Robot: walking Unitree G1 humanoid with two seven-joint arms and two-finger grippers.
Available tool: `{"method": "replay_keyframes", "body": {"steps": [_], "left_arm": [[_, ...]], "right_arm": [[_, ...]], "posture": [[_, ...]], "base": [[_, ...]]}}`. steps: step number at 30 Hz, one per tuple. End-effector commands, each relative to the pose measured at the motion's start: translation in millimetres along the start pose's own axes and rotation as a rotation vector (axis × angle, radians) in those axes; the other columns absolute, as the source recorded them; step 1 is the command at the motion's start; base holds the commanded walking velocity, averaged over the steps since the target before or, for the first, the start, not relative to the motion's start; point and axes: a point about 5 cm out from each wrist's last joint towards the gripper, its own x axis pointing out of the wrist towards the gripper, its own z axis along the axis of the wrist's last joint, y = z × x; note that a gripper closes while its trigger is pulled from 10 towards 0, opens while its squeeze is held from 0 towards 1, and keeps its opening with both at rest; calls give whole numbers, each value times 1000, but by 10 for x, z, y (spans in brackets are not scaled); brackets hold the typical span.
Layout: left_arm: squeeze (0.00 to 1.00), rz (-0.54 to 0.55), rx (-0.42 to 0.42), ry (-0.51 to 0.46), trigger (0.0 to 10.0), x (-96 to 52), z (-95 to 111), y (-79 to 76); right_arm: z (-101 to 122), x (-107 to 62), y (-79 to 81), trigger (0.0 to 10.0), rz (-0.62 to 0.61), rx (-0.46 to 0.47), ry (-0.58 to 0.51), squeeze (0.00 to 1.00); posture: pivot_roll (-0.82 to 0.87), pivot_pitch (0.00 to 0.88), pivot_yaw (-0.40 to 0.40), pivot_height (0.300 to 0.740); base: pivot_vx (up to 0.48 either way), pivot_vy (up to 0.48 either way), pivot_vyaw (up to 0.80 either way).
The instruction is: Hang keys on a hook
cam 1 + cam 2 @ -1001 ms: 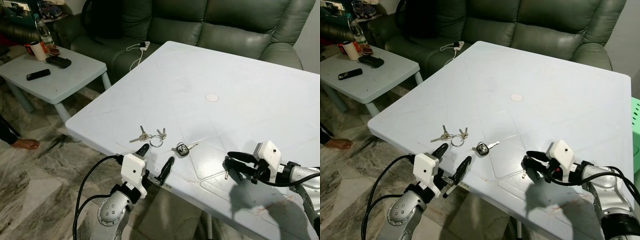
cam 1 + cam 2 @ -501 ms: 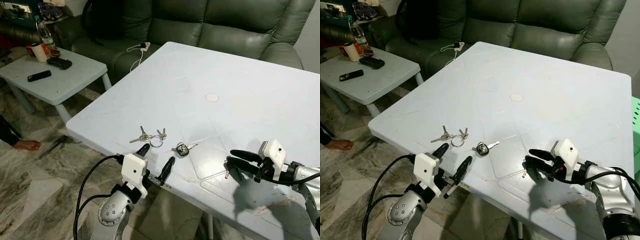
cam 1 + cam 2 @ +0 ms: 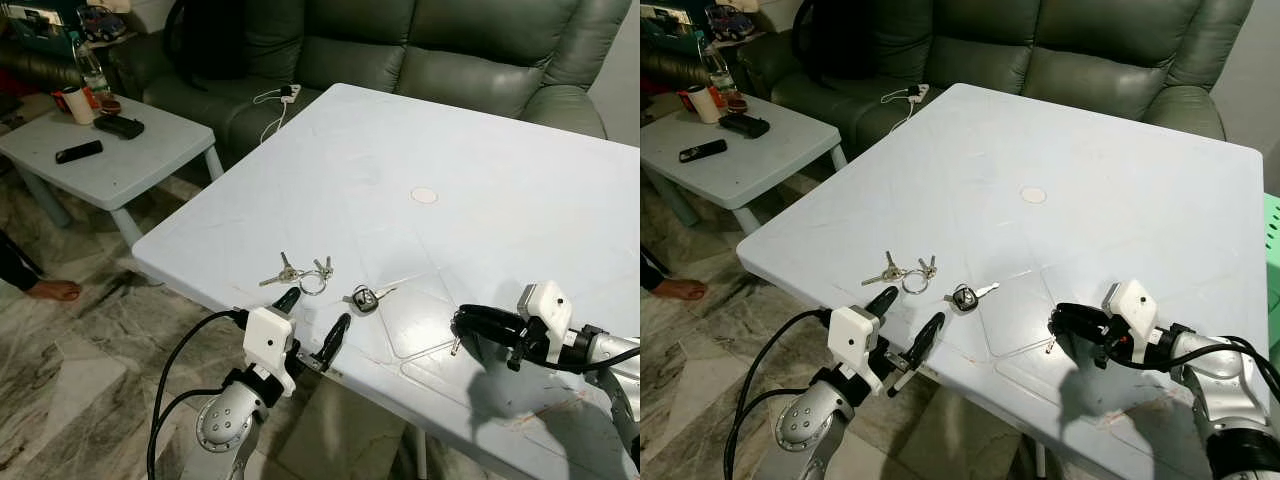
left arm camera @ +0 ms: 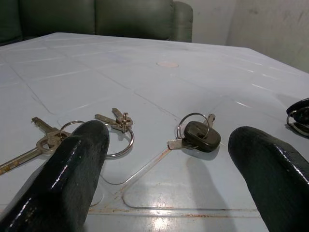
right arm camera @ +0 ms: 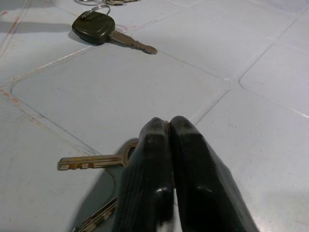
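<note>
big pale blue plastic table [image 3: 480, 160] with a small round cap in the middle | dark green leather sofa [image 3: 420, 50] behind it | small pale blue side table [image 3: 110, 150] to the left, with a bottle and remotes | shiny grey marble floor [image 3: 70, 370] | soft light

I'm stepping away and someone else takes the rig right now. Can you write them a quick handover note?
Right gripper: fingers pressed together on a key set at the near right part of the white table; the keys still touch the surface.
Left gripper: open, at the table's near edge, holding nothing.
On the table ahead of the left gripper: a bunch of silver keys on a ring and a black-headed key, both untouched.
Done: the right gripper has closed on one key set.
Left: lift it, find a hook and hang it, then the other keys.
</note>
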Motion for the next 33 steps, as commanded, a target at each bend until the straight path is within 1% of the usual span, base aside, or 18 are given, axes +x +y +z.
{"method": "replay_keyframes", "body": {"steps": [1, 8, 10, 14, 19, 21, 22, 24, 25, 27, 28, 29, 30, 31, 33], "left_arm": [[0, -15, 5, -11, 10000, 11, 30, -17], [0, -11, 6, -11, 10000, 11, 28, -11], [0, -10, 7, -11, 10000, 11, 27, -9], [0, -6, 8, -12, 10000, 13, 29, -3], [0, 4, 6, -14, 10000, 11, 25, 1], [0, 13, 5, -17, 10000, 17, 31, 15], [0, 20, 5, -20, 10000, 21, 36, 26], [0, 27, 3, -20, 10000, 26, 37, 39], [0, 44, -1, -21, 10000, 35, 40, 63], [0, 58, -4, -24, 10000, 44, 45, 84], [0, 85, -14, -34, 10000, 62, 61, 128], [0, 108, -18, -42, 10000, 79, 78, 169], [0, 123, -17, -47, 10000, 90, 91, 198], [0, 153, -18, -54, 10000, 108, 113, 256], [0, 189, -26, -63, 10000, 128, 135, 331]], "right_arm": [[5, -49, -36, 0, -2, -12, 15, 0], [-1, -53, -43, 0, -7, -11, 17, 0], [-3, -50, -43, 0, -9, -1, 11, 0], [27, -27, -58, 0, -28, 50, -35, 0], [83, 22, -69, 0, -76, 147, -137, 0], [122, 53, -89, 0, -115, 199, -199, 0], [153, 75, -106, 0, -145, 240, -244, 0], [179, 97, -114, 0, -161, 282, -282, 0], [205, 123, -121, 0, -194, 308, -323, 0], [218, 145, -117, 0, -210, 339, -353, 0], [244, 190, -125, 0, -266, 362, -392, 0], [268, 231, -123, 4235, -305, 394, -431, 0], [288, 254, -127, 10000, -338, 403, -454, 0], [320, 287, -139, 10000, -397, 431, -493, 0], [353, 318, -153, 10000, -459, 464, -538, 0]], "posture": [[-75, 70, -10, 721], [-73, 71, -12, 721], [-72, 70, -13, 721], [-70, 69, -15, 721], [-64, 64, -19, 721], [-57, 61, -25, 721], [-56, 60, -26, 721], [-52, 57, -28, 721], [-51, 56, -28, 721], [-45, 50, -30, 721], [-40, 43, -31, 721], [-36, 41, -33, 721], [-36, 41, -33, 721], [-36, 41, -34, 721], [-34, 34, -33, 721]], "base": [[0, 0, 0], [0, 0, 0], [0, 0, 0], [0, 0, 0], [0, 0, 0], [0, 0, 0], [0, 0, 0], [0, 0, 0], [0, 0, 0], [0, 0, 0], [0, 0, 0], [0, 0, 0], [0, 0, 0], [0, 0, 0], [0, 0, 0]]}}
